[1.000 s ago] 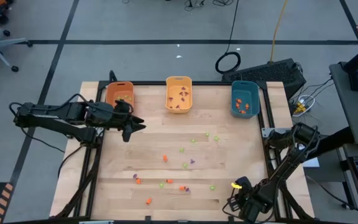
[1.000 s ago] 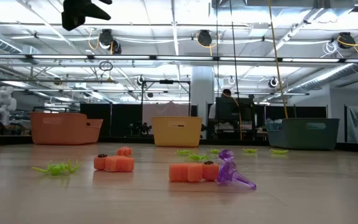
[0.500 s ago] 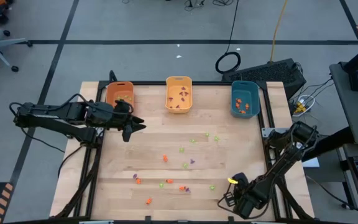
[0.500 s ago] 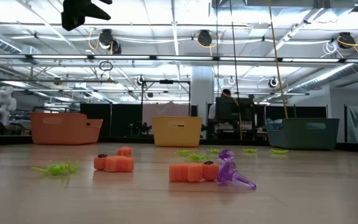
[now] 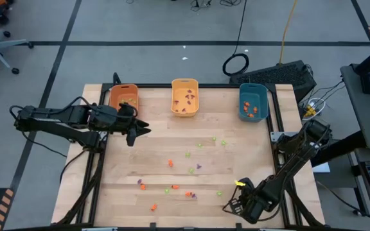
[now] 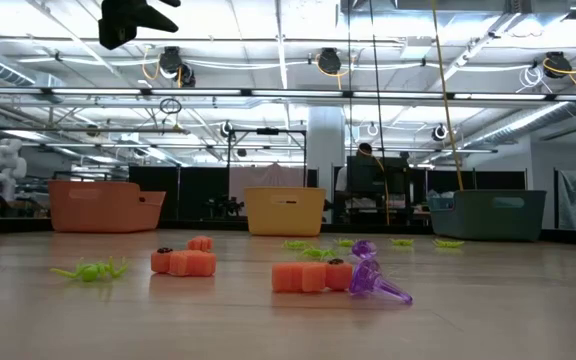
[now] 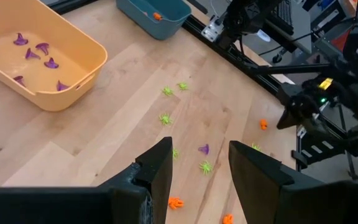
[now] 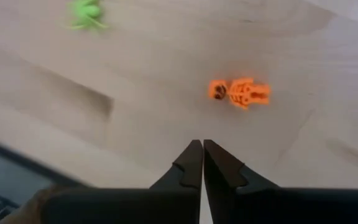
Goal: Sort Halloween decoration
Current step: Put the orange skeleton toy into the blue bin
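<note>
The right gripper (image 5: 231, 206) sits low over the near right corner of the table (image 5: 159, 154), its two fingers (image 8: 191, 167) pressed together with nothing between them. Just ahead of those closed tips, in its own wrist view, lies an orange skeleton trinket (image 8: 240, 92) flat on the wood, and farther off to one side a light green spider (image 8: 86, 14). Neither touches the gripper.

The left gripper (image 5: 137, 130) hangs well above the table at the far left, just in front of the orange bin (image 5: 124, 96). Its fingers (image 7: 157, 168) stand apart and hold nothing. Beyond them, its wrist view looks down on a loose scatter of the Halloween decoration (image 5: 188, 172): green spiders (image 7: 165, 118), a purple witch hat (image 7: 204, 149) and a few orange pieces (image 7: 175, 202), all spread over the middle and near part of the table, between the two grippers.

To the far side of the left gripper, the yellow bin (image 5: 185, 97) holds several purple hats (image 7: 42, 47). The teal bin (image 5: 253, 102), farther along the back edge and well away from both grippers, has orange pieces inside.

From table height, orange skeletons (image 6: 184, 261) and a purple hat (image 6: 373, 275) lie nearest, with a green spider (image 6: 92, 270) beside them.
</note>
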Available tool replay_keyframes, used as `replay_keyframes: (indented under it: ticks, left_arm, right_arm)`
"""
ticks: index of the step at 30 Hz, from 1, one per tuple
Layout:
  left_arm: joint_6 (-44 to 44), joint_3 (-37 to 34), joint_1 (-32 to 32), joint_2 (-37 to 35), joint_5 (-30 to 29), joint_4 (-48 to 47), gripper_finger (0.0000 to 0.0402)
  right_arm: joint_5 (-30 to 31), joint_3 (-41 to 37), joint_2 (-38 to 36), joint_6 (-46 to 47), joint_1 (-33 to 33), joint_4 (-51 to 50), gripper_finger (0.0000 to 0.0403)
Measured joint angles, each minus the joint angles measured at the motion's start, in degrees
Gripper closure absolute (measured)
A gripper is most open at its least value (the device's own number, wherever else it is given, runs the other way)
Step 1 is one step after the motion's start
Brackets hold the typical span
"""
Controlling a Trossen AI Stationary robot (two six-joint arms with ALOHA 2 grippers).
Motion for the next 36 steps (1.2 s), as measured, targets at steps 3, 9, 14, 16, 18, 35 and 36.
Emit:
replay_keyframes:
  ticks: [3,9,14,16,18,35,36]
  left_arm:
    - [0.0,0.0,0.0,0.0,0.0,0.0,0.0245]
    - [-0.1,0.0,0.0,0.0,0.1,0.0,0.0245]
    - [-1.3,0.0,0.0,0.0,1.5,0.0,0.0245]
    - [-1.5,0.0,0.0,0.0,1.6,0.0,0.0245]
    - [-1.5,0.0,0.0,0.0,1.7,0.0,0.0245]
    - [-1.3,0.0,-0.2,0.0,3.2,0.0,0.0245]
    - [-1.2,0.0,-0.2,0.0,3.2,0.0,0.0245]
  right_arm:
    - [0.0,0.0,-2.8,-1.2,-1.2,-0.6,0.0402]
    - [-1.5,0.0,-5.8,3.6,-3.6,-8.2,0.0402]
    - [-7.4,0.0,-4.3,-2.2,-5.7,-9.0,0.0388]
    - [-7.5,0.0,-3.7,-9.1,-5.8,-7.8,0.0369]
    - [-7.5,0.0,-3.3,-16.0,-5.8,-7.7,0.0345]
    - [4.4,0.0,1.6,-67.8,-3.1,-5.8,0.0195]
    - [4.3,0.0,2.3,-67.8,-2.9,-5.5,0.0195]
